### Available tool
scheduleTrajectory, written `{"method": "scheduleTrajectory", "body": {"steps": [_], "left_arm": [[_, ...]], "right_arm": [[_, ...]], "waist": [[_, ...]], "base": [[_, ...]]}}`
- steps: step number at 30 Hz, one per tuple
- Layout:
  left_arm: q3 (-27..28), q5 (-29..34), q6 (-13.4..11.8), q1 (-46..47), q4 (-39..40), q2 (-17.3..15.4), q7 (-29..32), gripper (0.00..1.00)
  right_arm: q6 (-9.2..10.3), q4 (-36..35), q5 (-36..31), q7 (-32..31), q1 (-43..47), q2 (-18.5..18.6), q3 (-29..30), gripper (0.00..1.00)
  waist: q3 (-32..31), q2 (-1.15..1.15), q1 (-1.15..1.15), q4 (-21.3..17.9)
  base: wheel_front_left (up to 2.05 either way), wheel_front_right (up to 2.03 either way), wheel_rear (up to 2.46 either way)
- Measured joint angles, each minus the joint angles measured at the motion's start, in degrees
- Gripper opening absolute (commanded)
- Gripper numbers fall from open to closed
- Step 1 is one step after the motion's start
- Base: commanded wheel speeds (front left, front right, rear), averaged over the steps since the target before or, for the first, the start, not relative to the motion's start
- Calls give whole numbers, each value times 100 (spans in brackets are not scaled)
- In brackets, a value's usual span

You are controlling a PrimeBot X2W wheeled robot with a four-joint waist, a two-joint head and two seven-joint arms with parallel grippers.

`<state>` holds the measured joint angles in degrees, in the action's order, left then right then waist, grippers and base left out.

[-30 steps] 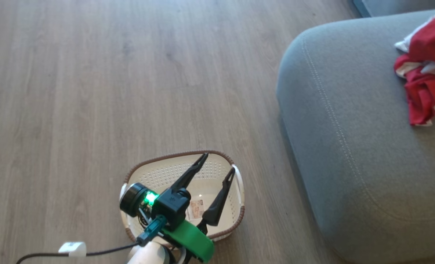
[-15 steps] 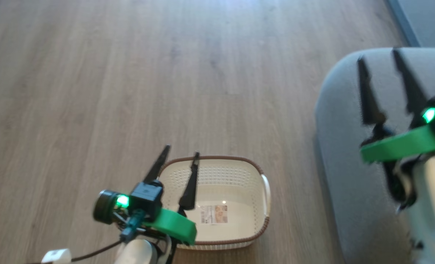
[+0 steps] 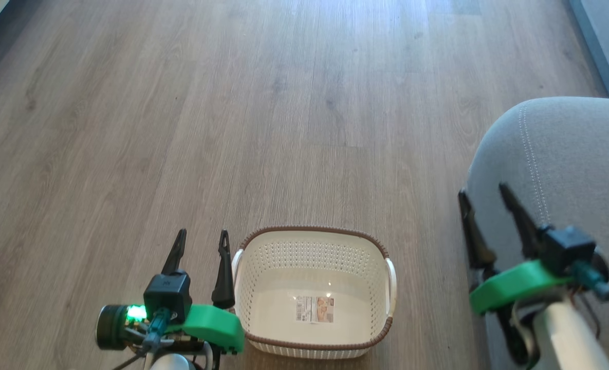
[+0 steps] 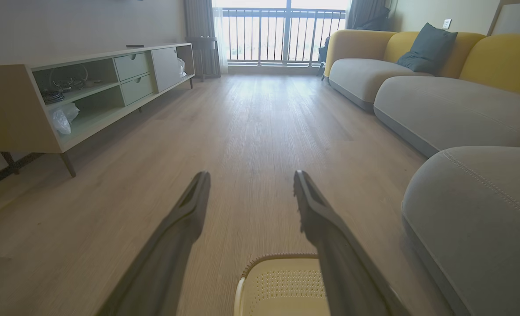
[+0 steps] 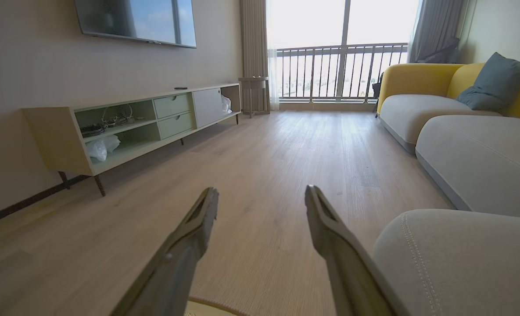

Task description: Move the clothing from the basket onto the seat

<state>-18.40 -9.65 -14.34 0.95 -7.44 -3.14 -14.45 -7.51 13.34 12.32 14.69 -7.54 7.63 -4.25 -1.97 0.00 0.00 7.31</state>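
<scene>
Dark-fingered left gripper [image 3: 203,233] beside the basket [image 3: 312,228] and right gripper [image 3: 481,189] by the seat [image 3: 582,164] both point forward, spread wide, empty.

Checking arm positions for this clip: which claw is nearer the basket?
Left. The left claw is open right beside the basket, next to its left handle. The right claw, also open, is farther off past the basket's right side, at the seat edge.

The cream perforated basket [image 3: 312,251], with a brown braided rim and white side handles, stands upright on the wooden floor [image 3: 232,128], a label [image 3: 314,309] on its bare bottom. The grey seat [image 3: 566,154], round-cornered and pale-seamed, lies apart on its right.
</scene>
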Motion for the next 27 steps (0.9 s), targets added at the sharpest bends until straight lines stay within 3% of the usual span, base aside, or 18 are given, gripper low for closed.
{"method": "scheduleTrajectory", "body": {"steps": [7,12,23,26,27], "left_arm": [[9,5,164,-56,-216,1,0,100],[75,-34,154,-127,-202,1,0,100],[143,-197,320,-130,-452,3,0,100],[147,-199,433,-130,-437,5,0,100],[147,-256,581,-130,-438,4,0,100]], "right_arm": [[0,-55,-169,0,606,-328,203,100],[0,-266,-827,0,790,-378,286,100],[0,-291,-776,0,840,-466,536,100],[0,-260,-688,0,842,-470,519,100],[0,-235,-670,0,842,-475,520,100]], "waist": [[-43,0,0,-32],[-26,0,0,-97],[-2,0,0,-233],[9,0,0,-276],[17,0,0,-304]], "base": [[0,0,0],[0,0,0],[0,0,0],[0,0,0],[0,0,0]]}}
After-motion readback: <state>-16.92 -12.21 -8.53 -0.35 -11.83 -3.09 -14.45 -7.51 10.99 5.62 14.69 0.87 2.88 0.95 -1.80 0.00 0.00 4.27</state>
